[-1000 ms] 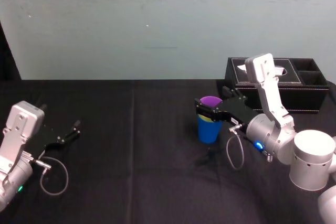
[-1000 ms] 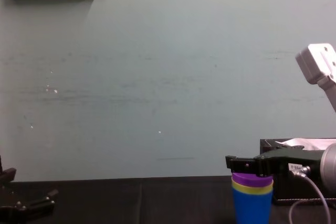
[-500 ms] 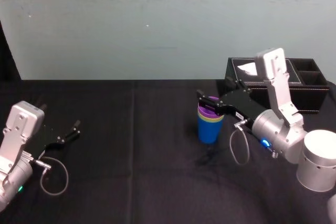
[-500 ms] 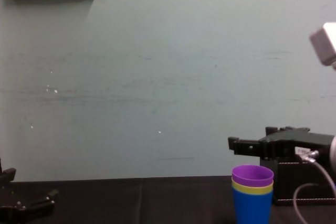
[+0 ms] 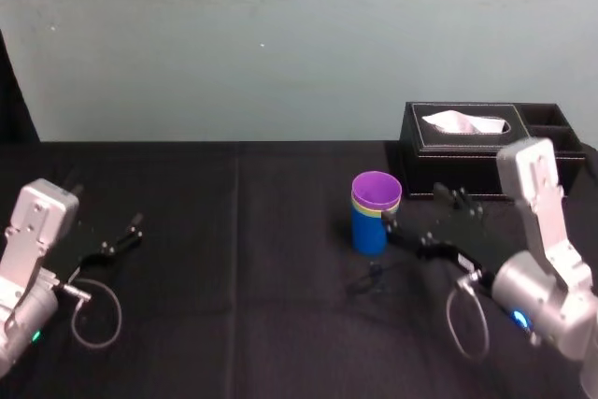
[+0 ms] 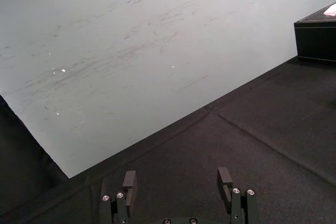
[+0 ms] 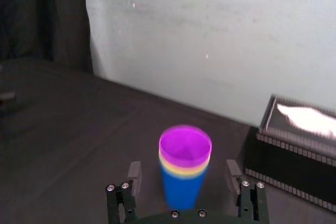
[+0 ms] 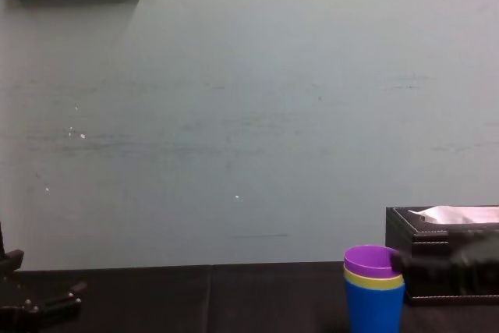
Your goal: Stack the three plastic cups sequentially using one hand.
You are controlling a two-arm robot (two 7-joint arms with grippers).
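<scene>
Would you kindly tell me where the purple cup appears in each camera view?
Head view: purple cup right of centre.
Chest view: purple cup at lower right.
Right wrist view: purple cup ahead of the open right end effector.
Left wrist view: beyond the parked left end effector, the black tissue box.
Shared landmark: the black tissue box, beside the cup.

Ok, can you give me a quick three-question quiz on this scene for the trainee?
1. True or false: the purple cup is nested topmost.
2. Which cup is at the bottom? A) blue cup B) yellow-green C) purple
3. Fill in: the right gripper is ___ (open or shut), while the left gripper lies parked on the robot's left.
Key: 1 true; 2 A; 3 open.
</scene>
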